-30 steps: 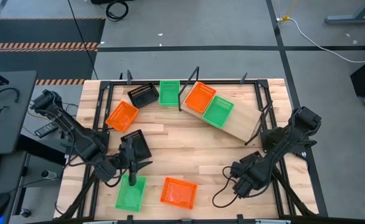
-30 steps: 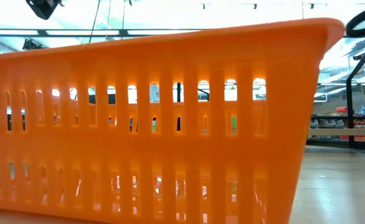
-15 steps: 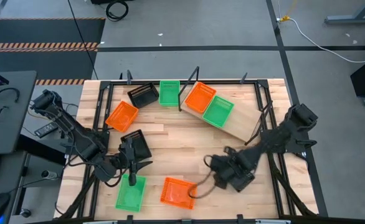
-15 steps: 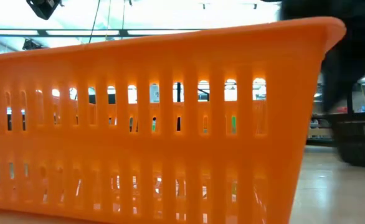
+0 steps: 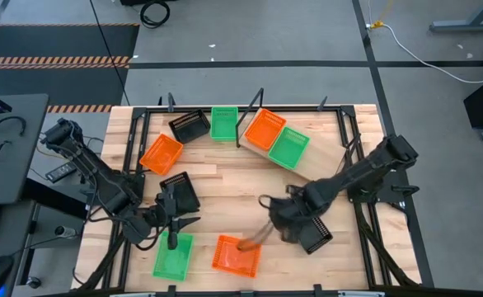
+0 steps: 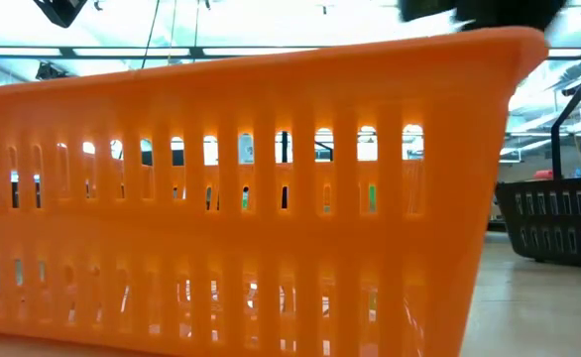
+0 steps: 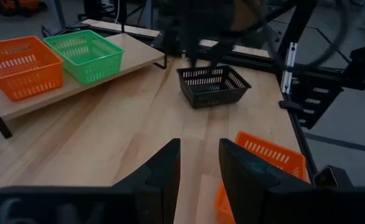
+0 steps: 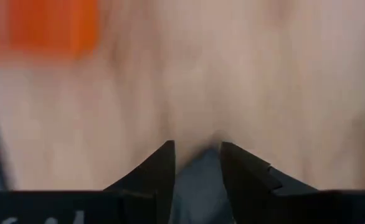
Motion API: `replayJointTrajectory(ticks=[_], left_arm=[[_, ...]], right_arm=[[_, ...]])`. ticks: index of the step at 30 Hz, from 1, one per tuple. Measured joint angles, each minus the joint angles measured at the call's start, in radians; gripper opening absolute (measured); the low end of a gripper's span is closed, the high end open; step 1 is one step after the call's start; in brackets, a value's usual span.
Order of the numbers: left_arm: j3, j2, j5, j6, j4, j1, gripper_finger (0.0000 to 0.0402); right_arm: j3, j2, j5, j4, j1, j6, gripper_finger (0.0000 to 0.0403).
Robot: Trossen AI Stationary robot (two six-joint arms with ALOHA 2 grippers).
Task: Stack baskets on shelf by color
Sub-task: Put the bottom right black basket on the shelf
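My right gripper (image 5: 276,221) (image 8: 195,149) hangs open over bare wood near the table's middle, fingers pointing down. A black basket (image 5: 314,235) (image 7: 210,85) stands on its base just right of it, and an orange basket (image 5: 236,254) (image 6: 241,198) lies to its near left. My left gripper (image 5: 180,219) (image 7: 198,149) is open and holds nothing, above the far end of a green basket (image 5: 173,256) and beside another black basket (image 5: 180,191). The shelf (image 5: 320,169) carries an orange basket (image 5: 264,129) and a green basket (image 5: 288,146) side by side.
Along the far edge lie a black basket (image 5: 189,125) and a green basket (image 5: 223,122), and an orange basket (image 5: 161,153) lies toward the left side. A black frame (image 5: 340,111) runs around the table. Bare wood lies between the shelf and the near baskets.
My right gripper has swung from the table's near right corner toward the left and risen, rolling as it went. The black basket has come into the low view from the right and now stands still on the table.
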Motion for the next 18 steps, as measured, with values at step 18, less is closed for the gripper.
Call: replayJointTrajectory(ticks=[18], left_arm=[[0.0, 0.0, -0.003, -0.016, 0.009, -0.003, 0.0117]], right_arm=[[-0.014, 0.0, 0.073, -0.157, 0.484, 0.064, 0.0134]])
